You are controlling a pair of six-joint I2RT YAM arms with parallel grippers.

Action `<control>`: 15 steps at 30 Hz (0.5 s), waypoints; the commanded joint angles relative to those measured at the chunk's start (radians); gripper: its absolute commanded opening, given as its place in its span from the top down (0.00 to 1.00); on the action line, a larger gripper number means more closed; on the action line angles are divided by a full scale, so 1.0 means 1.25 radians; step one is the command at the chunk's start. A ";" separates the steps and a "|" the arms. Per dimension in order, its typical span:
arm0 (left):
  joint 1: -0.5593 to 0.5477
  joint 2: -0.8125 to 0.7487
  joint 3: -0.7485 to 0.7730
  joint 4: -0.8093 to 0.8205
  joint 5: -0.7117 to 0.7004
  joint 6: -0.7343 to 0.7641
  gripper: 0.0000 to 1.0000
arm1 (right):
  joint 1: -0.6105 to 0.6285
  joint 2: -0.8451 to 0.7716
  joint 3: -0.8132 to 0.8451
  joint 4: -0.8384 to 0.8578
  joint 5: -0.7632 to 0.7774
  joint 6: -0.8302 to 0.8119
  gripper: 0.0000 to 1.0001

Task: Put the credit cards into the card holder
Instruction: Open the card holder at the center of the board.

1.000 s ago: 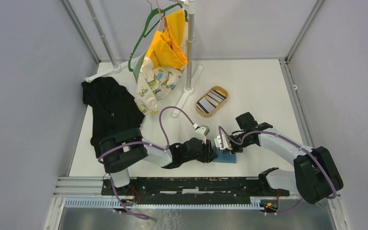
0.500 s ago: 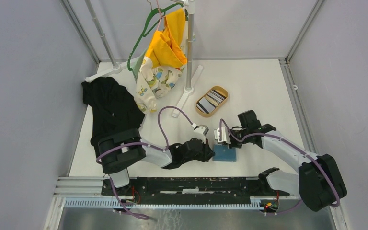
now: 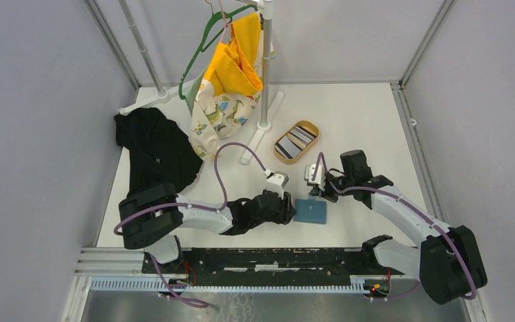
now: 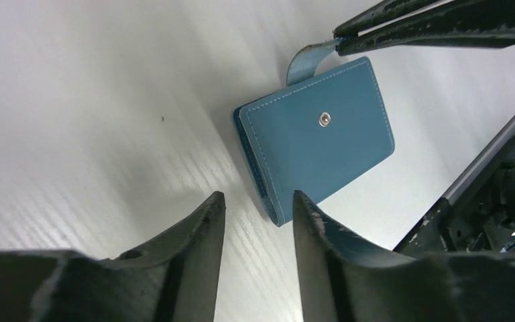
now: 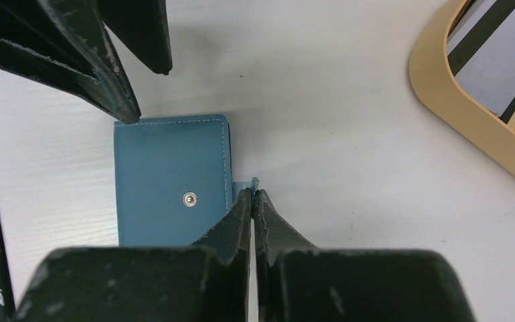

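The teal card holder [image 3: 310, 211] lies closed on the white table, snap stud facing up. My right gripper [image 3: 317, 193] is shut on its snap tab [image 5: 255, 182] at the far edge; the pinch shows in the right wrist view [image 5: 251, 194]. My left gripper [image 3: 291, 209] is open at the holder's left edge. In the left wrist view [image 4: 258, 201] a corner of the holder [image 4: 315, 137] lies just between its fingertips. The credit cards [image 3: 296, 139], striped black, grey and white, lie in the oval tan tray [image 3: 283, 156] beyond the holder. The tray also shows in the right wrist view [image 5: 469, 131].
A white garment rack stands at the back centre, its pole [image 3: 264, 100] near the tray, with a green hanger and a yellow garment [image 3: 235, 67] on it. A black garment [image 3: 155, 151] lies at the left. A black rail [image 3: 261, 258] runs along the table's near edge.
My right gripper has moved toward the far side, keeping hold of the snap tab. My left arm has shifted slightly, its gripper staying at the holder's left edge.
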 commanded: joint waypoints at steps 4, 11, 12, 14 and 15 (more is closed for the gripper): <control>-0.002 -0.130 -0.003 -0.079 -0.079 0.044 0.38 | -0.050 -0.026 0.002 0.100 -0.088 0.169 1.00; -0.001 -0.253 -0.090 -0.044 -0.100 -0.030 0.24 | -0.083 -0.042 -0.025 0.184 -0.094 0.316 1.00; -0.001 -0.273 -0.106 -0.032 -0.105 -0.039 0.20 | -0.083 -0.049 -0.031 0.202 -0.090 0.347 1.00; -0.001 -0.314 -0.127 -0.013 -0.111 -0.057 0.11 | -0.083 -0.064 -0.046 0.239 -0.088 0.395 1.00; -0.001 -0.330 -0.134 -0.007 -0.112 -0.067 0.08 | -0.084 -0.072 -0.058 0.266 -0.085 0.423 1.00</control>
